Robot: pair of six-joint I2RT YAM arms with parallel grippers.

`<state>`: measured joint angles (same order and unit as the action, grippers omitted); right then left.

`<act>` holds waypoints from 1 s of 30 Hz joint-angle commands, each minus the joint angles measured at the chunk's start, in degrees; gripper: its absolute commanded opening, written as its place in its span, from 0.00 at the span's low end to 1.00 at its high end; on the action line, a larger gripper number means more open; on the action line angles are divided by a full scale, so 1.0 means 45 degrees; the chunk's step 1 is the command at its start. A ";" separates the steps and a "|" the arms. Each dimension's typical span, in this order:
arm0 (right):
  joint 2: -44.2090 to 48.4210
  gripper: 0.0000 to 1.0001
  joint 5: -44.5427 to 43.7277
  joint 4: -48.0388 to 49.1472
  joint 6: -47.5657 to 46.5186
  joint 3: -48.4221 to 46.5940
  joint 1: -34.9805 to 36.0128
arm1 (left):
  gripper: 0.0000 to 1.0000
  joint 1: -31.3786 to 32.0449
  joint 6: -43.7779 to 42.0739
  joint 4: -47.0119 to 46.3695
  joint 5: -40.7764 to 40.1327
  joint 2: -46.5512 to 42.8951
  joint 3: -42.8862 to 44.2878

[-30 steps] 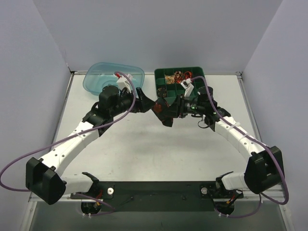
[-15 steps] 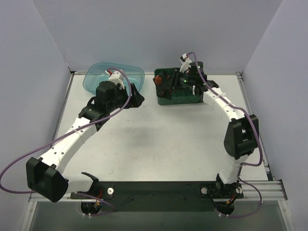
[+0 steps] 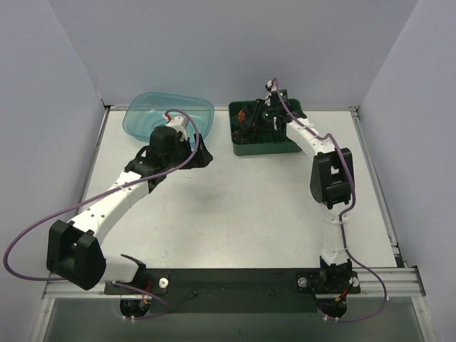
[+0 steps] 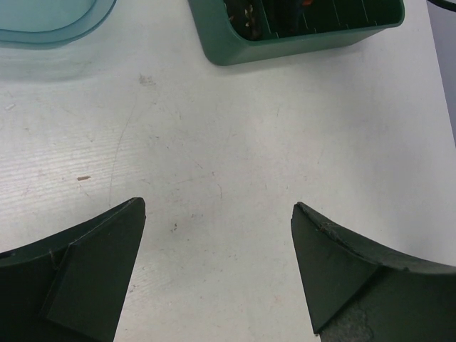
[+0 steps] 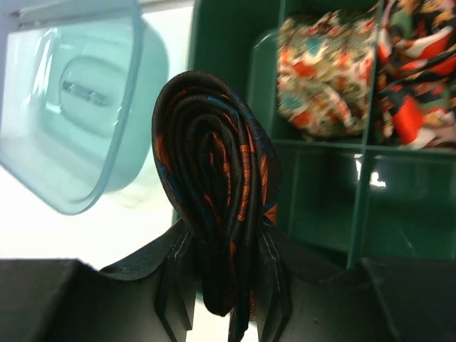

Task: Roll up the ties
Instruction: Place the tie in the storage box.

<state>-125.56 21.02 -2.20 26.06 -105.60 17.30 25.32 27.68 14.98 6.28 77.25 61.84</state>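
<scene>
My right gripper (image 5: 224, 235) is shut on a tightly rolled tie (image 5: 217, 171), black with orange-red pattern, coil end facing the camera. It hangs over the left side of the green divided tray (image 5: 320, 206). In the top view the right gripper (image 3: 251, 122) sits above that tray (image 3: 285, 148). Two other rolled ties (image 5: 324, 75) (image 5: 417, 71) fill the tray's far compartments. My left gripper (image 4: 219, 205) is open above bare table with nothing between its fingers (image 4: 107, 249); in the top view the left gripper (image 3: 204, 152) is left of the tray.
A translucent teal bowl (image 3: 169, 114) stands at the back left, next to the tray; it also shows in the right wrist view (image 5: 71, 107) and as a rim (image 4: 50, 21) in the left wrist view. Purple cables run along both arms. Walls enclose the table.
Both grippers met just in front of the bowl and tray a second ago. The right arm has since swung back over the green tray with the rolled tie; the left gripper drew back left, empty.
</scene>
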 commanded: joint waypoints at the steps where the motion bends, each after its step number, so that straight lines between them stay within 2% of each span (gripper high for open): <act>1: -0.0282 0.00 -0.1036 -0.0311 0.0165 -0.1416 -0.0231 | 0.93 -0.0100 -0.0272 -0.0244 0.0245 0.0000 0.0046; 9: -0.0282 0.00 -0.2072 -0.1111 -0.0323 -0.1182 -0.0290 | 0.93 -0.0139 -0.0273 -0.0263 0.0264 0.0157 -0.0091; 30: -0.0439 0.00 -0.2092 -0.1797 -0.0070 0.0184 -0.0055 | 0.93 -0.0158 -0.0429 -0.0087 0.0127 0.0801 -0.0013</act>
<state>-127.72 13.10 -7.86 25.43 -106.26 16.60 25.02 26.63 14.96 6.70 80.36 61.58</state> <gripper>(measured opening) 0.304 0.930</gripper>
